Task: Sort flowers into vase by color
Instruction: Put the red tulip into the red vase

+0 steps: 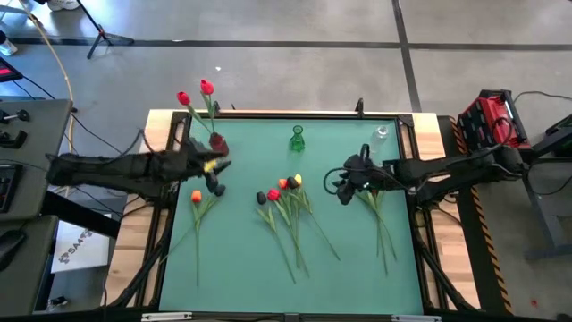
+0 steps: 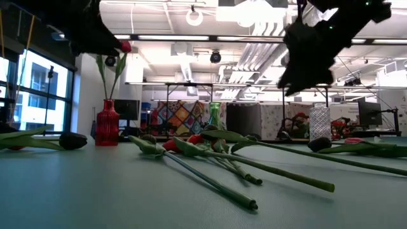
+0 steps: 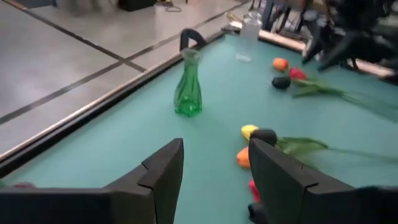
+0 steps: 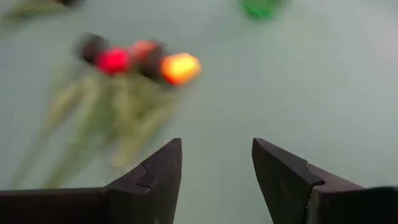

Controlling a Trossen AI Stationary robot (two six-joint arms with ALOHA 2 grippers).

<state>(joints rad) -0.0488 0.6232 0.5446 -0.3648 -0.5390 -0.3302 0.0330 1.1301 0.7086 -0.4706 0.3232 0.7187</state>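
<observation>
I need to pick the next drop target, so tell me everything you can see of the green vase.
The translucent green glass-like vase has a wide base, a narrow waist and a flared lip. It stands upright and empty on the teal table mat, near the middle of the far edge. Nothing touches it. A red ribbed vase with two red flowers stands farther toward the left arm's side, a clear vase toward the right arm's side. The loose flowers lie nearer, apart from it.
</observation>
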